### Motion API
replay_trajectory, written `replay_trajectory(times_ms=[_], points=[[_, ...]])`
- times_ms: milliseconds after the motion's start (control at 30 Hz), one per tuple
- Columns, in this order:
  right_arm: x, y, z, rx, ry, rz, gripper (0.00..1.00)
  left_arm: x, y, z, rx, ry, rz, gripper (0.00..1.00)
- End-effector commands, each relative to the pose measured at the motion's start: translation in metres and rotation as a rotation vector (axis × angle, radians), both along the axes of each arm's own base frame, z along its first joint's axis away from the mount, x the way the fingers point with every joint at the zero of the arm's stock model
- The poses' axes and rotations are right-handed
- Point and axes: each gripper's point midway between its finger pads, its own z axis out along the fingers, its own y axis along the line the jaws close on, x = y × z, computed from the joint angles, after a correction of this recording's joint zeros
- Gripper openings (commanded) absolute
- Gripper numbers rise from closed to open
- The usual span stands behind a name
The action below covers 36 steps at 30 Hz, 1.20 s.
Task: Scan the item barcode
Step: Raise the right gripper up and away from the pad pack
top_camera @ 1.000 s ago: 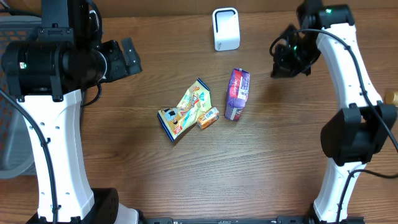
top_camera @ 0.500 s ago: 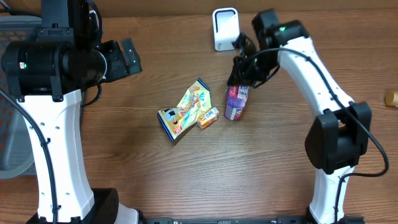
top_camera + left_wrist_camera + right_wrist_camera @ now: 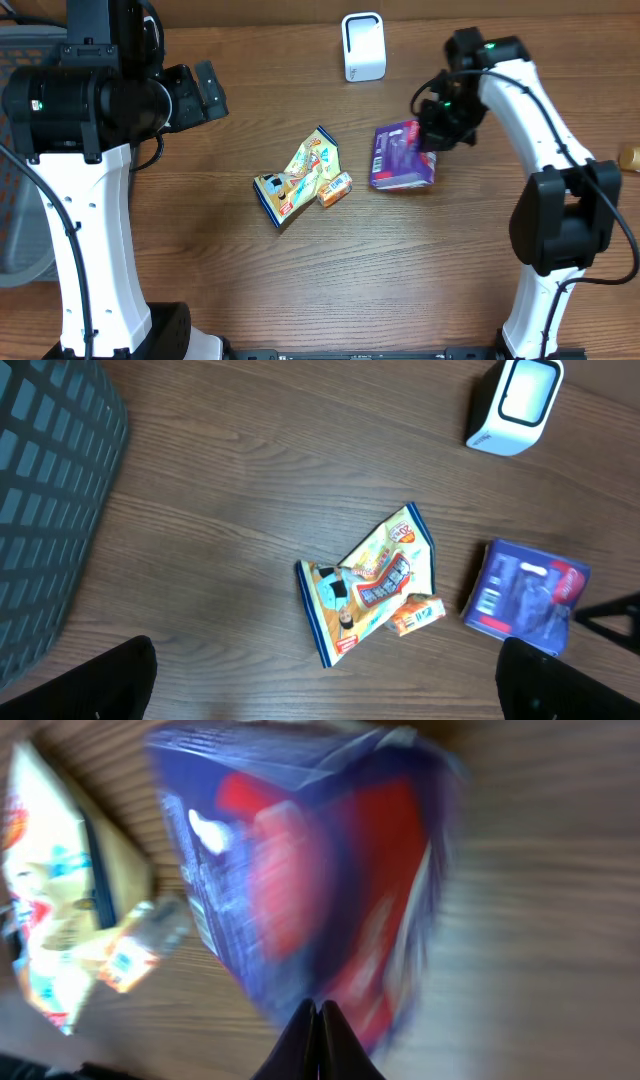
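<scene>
overhead: purple box (image 3: 403,155) tipping over on the tabletop (image 3: 300,280), closed right hand (image 3: 434,138) at its edge, left hand (image 3: 205,88) open. left wrist: scanner (image 3: 515,405) well apart. right wrist: blur. seems a repositioning step; next, grasp and present the barcode

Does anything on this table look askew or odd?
The purple box is tilted and skewed, with the right hand shut at its edge, not gripping it. The yellow bag nearby looks crumpled.
</scene>
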Motion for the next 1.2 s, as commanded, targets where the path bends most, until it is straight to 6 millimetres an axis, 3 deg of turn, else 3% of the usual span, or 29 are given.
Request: replay_trajectory(times_ms=[0, 100, 200, 233, 267, 467, 733, 867, 967, 1100, 1167], points=[[0.014, -0.023, 0.022, -0.08, -0.068, -0.025, 0.04, -0.003, 0.002, 0.004, -0.002, -0.013, 0.014, 1.0], [0.013, -0.024, 0.032, -0.073, -0.079, 0.001, 0.05, -0.003, 0.002, 0.004, -0.002, -0.014, 0.014, 1.0], [0.014, -0.023, 0.032, -0.068, -0.091, 0.032, 0.34, -0.003, 0.002, 0.004, -0.002, -0.014, 0.014, 1.0], [0.016, -0.022, 0.03, -0.064, -0.096, 0.032, 0.37, -0.003, 0.002, 0.004, -0.002, -0.013, 0.014, 1.0], [0.018, -0.019, 0.029, -0.05, -0.105, 0.033, 0.37, -0.003, 0.002, 0.004, -0.002, -0.014, 0.014, 1.0], [0.031, -0.003, 0.018, 0.006, -0.149, 0.018, 0.04, -0.003, 0.002, 0.004, -0.002, -0.014, 0.014, 1.0], [0.022, -0.005, -0.037, -0.01, -0.096, -0.035, 0.04, -0.003, 0.002, 0.004, -0.002, -0.014, 0.014, 1.0], [0.019, -0.02, -0.057, -0.095, -0.088, -0.063, 0.04, -0.003, 0.002, 0.004, -0.002, -0.013, 0.014, 1.0], [0.021, -0.023, -0.047, -0.093, -0.092, -0.07, 0.04, -0.003, 0.002, 0.004, -0.002, -0.014, 0.014, 0.99], [0.03, -0.029, -0.013, -0.095, -0.113, -0.079, 0.04, -0.003, 0.002, 0.004, -0.002, -0.013, 0.014, 1.0], [0.038, -0.035, 0.008, -0.099, -0.144, -0.09, 0.09, -0.003, 0.002, 0.004, -0.002, -0.014, 0.014, 1.0]])
